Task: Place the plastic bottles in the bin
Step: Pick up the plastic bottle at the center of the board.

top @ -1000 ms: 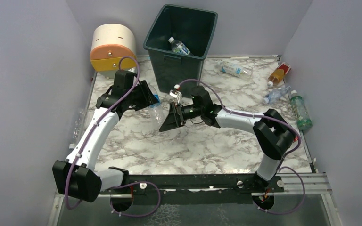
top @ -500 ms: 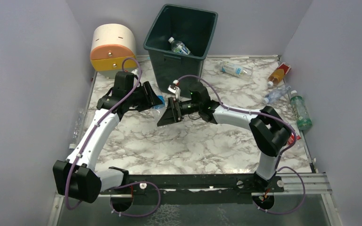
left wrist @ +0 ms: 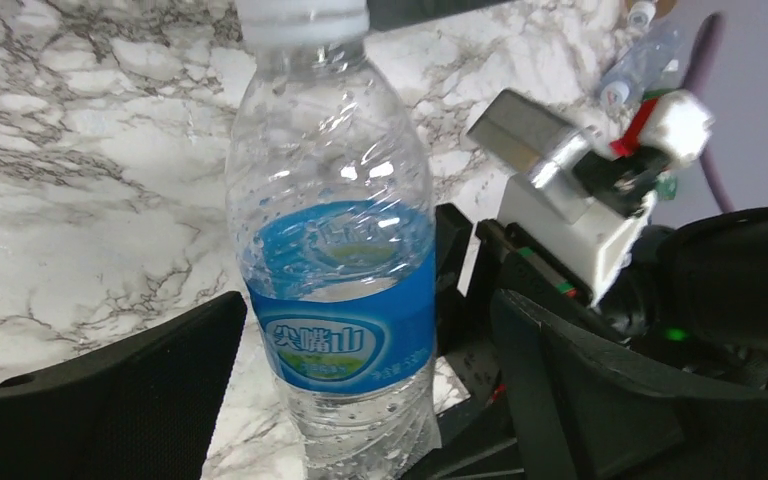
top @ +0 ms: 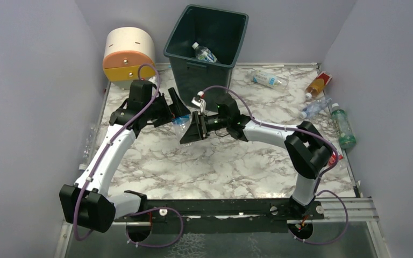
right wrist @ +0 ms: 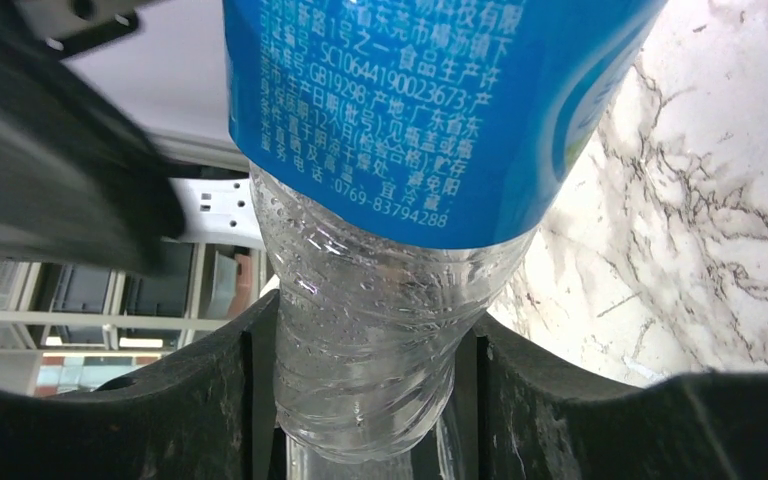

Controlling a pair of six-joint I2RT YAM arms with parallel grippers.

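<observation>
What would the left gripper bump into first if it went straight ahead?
The water bottle with the blue label. It sits right between the open fingers of the left gripper. Just past it, probably, is the right gripper, which grips that same bottle.

Both tools close together before bin [top: 199, 80]. Left tool [top: 177, 110] spread wide; right tool [top: 190, 129] at blue-label bottle [top: 182, 121]. One bottle [top: 204, 52] inside bin; more bottles [top: 269, 79] along worktop's [top: 220, 161] right side.
</observation>
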